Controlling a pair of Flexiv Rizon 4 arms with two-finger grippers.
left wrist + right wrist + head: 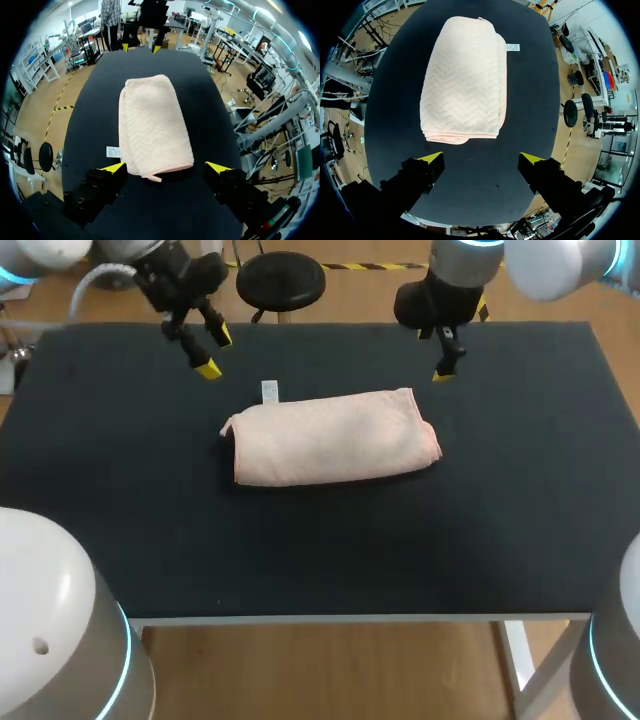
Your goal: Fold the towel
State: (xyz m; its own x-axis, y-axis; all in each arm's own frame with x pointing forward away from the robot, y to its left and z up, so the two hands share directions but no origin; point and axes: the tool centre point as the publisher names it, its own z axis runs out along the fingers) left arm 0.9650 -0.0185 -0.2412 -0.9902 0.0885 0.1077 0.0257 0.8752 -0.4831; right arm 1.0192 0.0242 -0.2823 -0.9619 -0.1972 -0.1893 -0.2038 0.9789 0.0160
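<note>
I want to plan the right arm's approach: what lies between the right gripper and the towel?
Nothing: in the right wrist view, only bare black table lies between the right gripper and the towel. The head view agrees.

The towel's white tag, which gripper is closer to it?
Left. The left gripper hangs open beside the tag, at that end of the towel; the right gripper is open past the opposite end.
</note>
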